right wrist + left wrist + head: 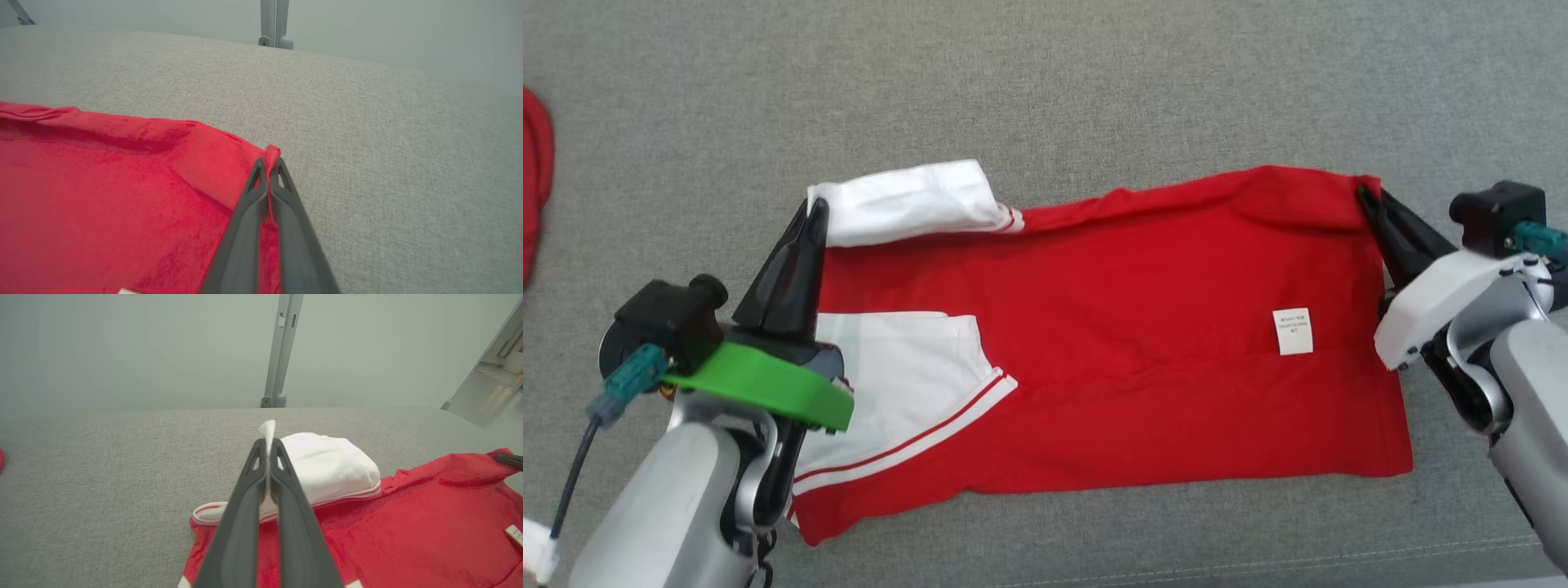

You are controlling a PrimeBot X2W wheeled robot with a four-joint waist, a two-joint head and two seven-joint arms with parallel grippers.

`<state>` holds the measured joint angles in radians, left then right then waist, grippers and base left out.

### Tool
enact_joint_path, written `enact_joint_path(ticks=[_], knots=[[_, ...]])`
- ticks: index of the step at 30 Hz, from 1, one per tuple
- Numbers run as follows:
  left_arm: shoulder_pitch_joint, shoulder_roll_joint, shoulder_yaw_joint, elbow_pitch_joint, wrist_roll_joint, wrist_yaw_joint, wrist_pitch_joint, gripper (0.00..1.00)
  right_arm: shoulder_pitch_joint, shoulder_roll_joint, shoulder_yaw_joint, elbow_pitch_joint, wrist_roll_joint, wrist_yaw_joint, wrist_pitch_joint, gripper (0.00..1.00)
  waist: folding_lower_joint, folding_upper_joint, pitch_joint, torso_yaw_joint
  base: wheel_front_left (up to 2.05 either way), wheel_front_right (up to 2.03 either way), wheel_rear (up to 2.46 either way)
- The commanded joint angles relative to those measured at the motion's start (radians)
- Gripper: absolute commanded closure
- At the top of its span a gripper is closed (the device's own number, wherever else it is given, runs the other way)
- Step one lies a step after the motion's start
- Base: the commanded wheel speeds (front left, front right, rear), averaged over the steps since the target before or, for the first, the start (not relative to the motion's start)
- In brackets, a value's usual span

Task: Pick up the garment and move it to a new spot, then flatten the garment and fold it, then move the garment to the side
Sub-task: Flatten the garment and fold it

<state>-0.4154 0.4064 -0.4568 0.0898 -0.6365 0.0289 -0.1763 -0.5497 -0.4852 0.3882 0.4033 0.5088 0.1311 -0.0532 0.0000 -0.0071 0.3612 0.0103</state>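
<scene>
Grey fabric surface [1045,82] carries the red garment [1135,327], spread flat between the two pincers. White sleeve [907,200] is doubled over at the far edge. Left pincer [814,209] is clamped on that sleeve's corner, and the shirt body runs off to its right. Right pincer [1365,194] is pinched on the far red hem corner, with the body to its left and the care label [1293,331] nearer the robot than its tips. Looks like the fold step, flattening done. Next: lift both corners together, keep the edge taut, carry it to the garment's middle.
</scene>
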Motion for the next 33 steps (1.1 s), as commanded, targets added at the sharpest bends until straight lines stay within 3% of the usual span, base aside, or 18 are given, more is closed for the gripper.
enact_joint_path(ticks=[1,7,16,21,25,27,28,29,30,31,33], knots=[[0.033,0.013,0.007,-0.020,-0.009,0.013,-0.005,1.00,0.030,-0.003,-0.008,-0.017,0.006,-0.001,-0.004,1.00,0.0000,0.0071,-0.023,-0.003,0.00,0.00,0.00],[0.214,0.041,0.017,-0.166,-0.030,0.083,0.001,1.00,0.195,0.003,-0.061,-0.152,-0.019,-0.001,0.014,1.00,0.0000,0.0071,-0.056,-0.011,0.00,0.00,0.00],[0.415,0.024,0.037,-0.254,-0.085,0.160,-0.020,1.00,0.386,0.041,-0.163,-0.281,-0.042,-0.001,0.060,1.00,0.0000,0.0071,-0.092,-0.025,0.00,0.00,0.00],[0.460,0.015,0.037,-0.248,-0.100,0.170,-0.024,1.00,0.432,0.061,-0.184,-0.296,-0.055,-0.001,0.069,1.00,0.0000,0.0071,-0.099,-0.026,0.00,0.00,0.00],[0.457,0.005,0.032,-0.205,-0.123,0.150,-0.026,1.00,0.453,0.081,-0.188,-0.292,-0.064,-0.001,0.059,1.00,0.0000,0.0071,-0.103,-0.027,0.00,0.00,0.00],[0.452,-0.004,0.031,-0.173,-0.137,0.139,-0.028,1.00,0.463,0.094,-0.190,-0.285,-0.067,-0.001,0.052,0.58,0.0000,0.0071,-0.105,-0.030,0.00,0.00,0.00],[0.448,-0.006,0.034,-0.157,-0.140,0.135,-0.031,1.00,0.467,0.100,-0.191,-0.283,-0.069,-0.001,0.048,0.27,0.0000,0.0071,-0.106,-0.032,0.00,0.00,0.00],[0.446,-0.008,0.037,-0.143,-0.144,0.132,-0.032,0.67,0.471,0.108,-0.194,-0.281,-0.068,-0.001,0.042,0.00,0.0000,0.0071,-0.108,-0.034,0.00,0.00,0.00],[0.445,-0.009,0.040,-0.130,-0.145,0.131,-0.038,0.42,0.474,0.116,-0.199,-0.282,-0.068,-0.001,0.037,0.00,0.0000,0.0071,-0.110,-0.036,0.00,0.00,0.00],[0.444,-0.010,0.042,-0.121,-0.145,0.129,-0.041,0.03,0.480,0.121,-0.204,-0.283,-0.068,-0.001,0.031,0.00,0.0000,0.0071,-0.112,-0.038,0.00,0.00,0.00],[0.445,-0.013,0.048,-0.114,-0.148,0.130,-0.046,0.00,0.487,0.124,-0.208,-0.284,-0.070,-0.001,0.028,0.00,0.0000,0.0071,-0.114,-0.040,0.00,0.00,0.00]])
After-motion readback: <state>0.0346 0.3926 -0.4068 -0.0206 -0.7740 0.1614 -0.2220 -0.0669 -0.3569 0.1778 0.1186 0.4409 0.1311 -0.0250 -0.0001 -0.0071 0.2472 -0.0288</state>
